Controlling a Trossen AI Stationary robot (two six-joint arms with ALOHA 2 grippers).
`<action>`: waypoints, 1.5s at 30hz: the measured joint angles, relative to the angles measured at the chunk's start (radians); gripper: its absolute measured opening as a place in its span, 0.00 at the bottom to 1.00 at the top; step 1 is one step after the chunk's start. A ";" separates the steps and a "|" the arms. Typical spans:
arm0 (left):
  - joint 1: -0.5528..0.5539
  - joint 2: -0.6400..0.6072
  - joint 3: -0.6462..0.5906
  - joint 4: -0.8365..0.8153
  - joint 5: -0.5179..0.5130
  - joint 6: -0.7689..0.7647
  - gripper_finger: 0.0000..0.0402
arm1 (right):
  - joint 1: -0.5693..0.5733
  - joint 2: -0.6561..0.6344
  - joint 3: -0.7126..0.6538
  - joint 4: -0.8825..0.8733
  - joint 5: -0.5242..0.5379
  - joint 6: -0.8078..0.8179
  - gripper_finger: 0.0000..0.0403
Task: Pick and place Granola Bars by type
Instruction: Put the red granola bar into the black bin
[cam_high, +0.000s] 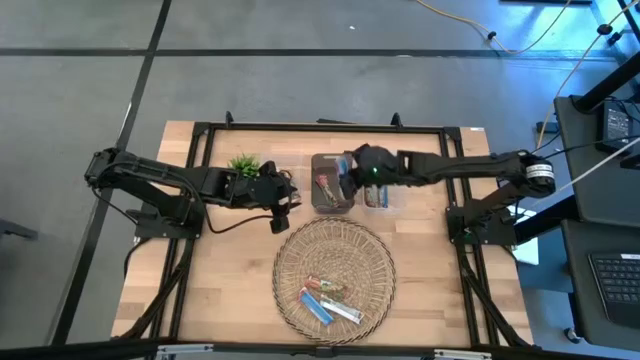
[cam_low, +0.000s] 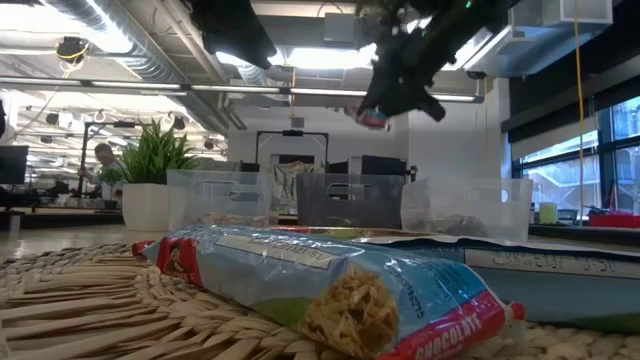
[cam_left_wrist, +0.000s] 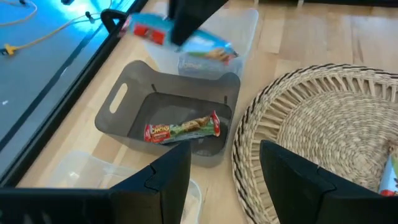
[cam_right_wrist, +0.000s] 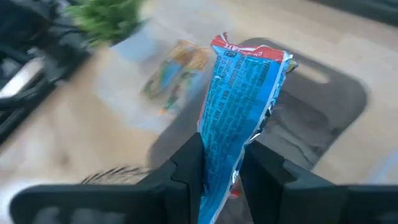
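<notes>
My right gripper (cam_high: 352, 178) hovers over the grey bin (cam_high: 332, 195), shut on a blue-wrapped granola bar (cam_right_wrist: 242, 93); the low view shows it (cam_low: 395, 95) high above the bins. A red-and-green bar (cam_left_wrist: 183, 129) lies flat on the grey bin's floor. More bars lie in the clear bin (cam_high: 378, 196) to its right, and two in the clear bin (cam_right_wrist: 174, 74) by the plant. Several bars (cam_high: 325, 298) rest in the wicker basket (cam_high: 300, 250). My left gripper (cam_high: 283, 210) waits open at the basket's far-left rim (cam_left_wrist: 249, 118), touching nothing. My right gripper pinches the blue bar between its two fingers near the middle of the wrapper (cam_right_wrist: 217, 143). The rest of the bar sticks out on both sides of the fingers. The bar is lifted clear, above the grey bin.
A small green potted plant (cam_high: 243, 165) stands at the far left beside the bins. The three bins (cam_low: 350, 200) sit in a row beyond the basket. Bare wood lies on both sides of the basket. A black frame (cam_high: 320, 127) edges the table.
</notes>
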 joint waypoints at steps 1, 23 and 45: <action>0.000 0.000 0.000 0.003 0.000 0.010 0.46 | -0.015 0.013 0.000 0.011 -0.006 -0.001 0.24; 0.003 0.000 0.000 0.003 -0.021 0.170 0.46 | -0.044 0.326 0.000 0.104 -0.013 0.011 0.24; 0.003 0.000 0.000 0.002 -0.018 0.195 0.46 | -0.045 0.335 0.000 0.113 -0.054 0.053 0.40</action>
